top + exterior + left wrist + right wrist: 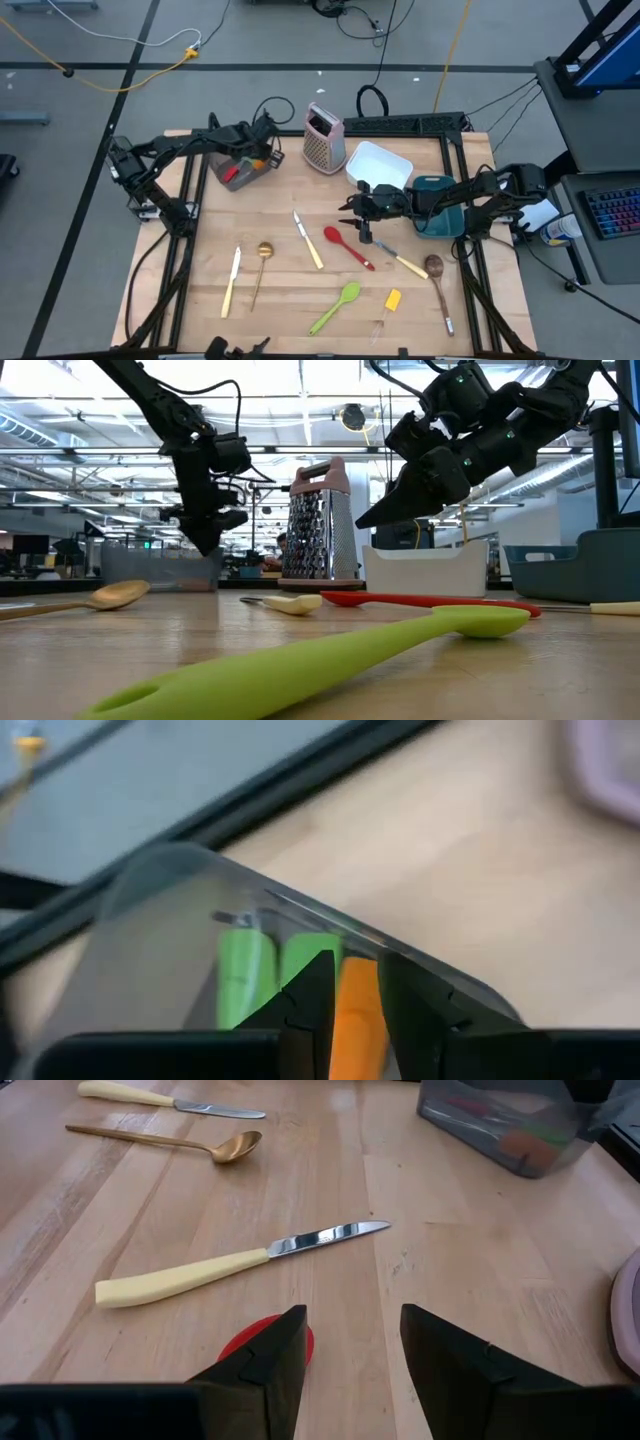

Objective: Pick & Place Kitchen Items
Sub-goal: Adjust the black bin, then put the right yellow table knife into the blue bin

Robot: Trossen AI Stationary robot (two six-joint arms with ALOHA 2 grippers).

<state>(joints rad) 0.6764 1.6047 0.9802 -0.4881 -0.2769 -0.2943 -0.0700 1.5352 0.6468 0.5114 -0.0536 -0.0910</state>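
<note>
High view: right gripper point(352, 213) open above red spoon point(347, 247); left gripper point(262, 151) over grey bin point(236, 171). Left wrist view: fingers point(312, 1010) closed on orange spatula point(358, 1012), lower end hidden. Right wrist view: spoon bowl point(268, 1340) partly hidden behind one finger.

green silicone spoon point(330, 660) lying foremost, red silicone spoon point(420, 600) and cream-handled knife point(285, 603) behind it, gold metal spoon point(95, 599) at 9 o'clock, box grater point(322, 520) upright centre, white container point(428, 568) at 3 o'clock.
</note>
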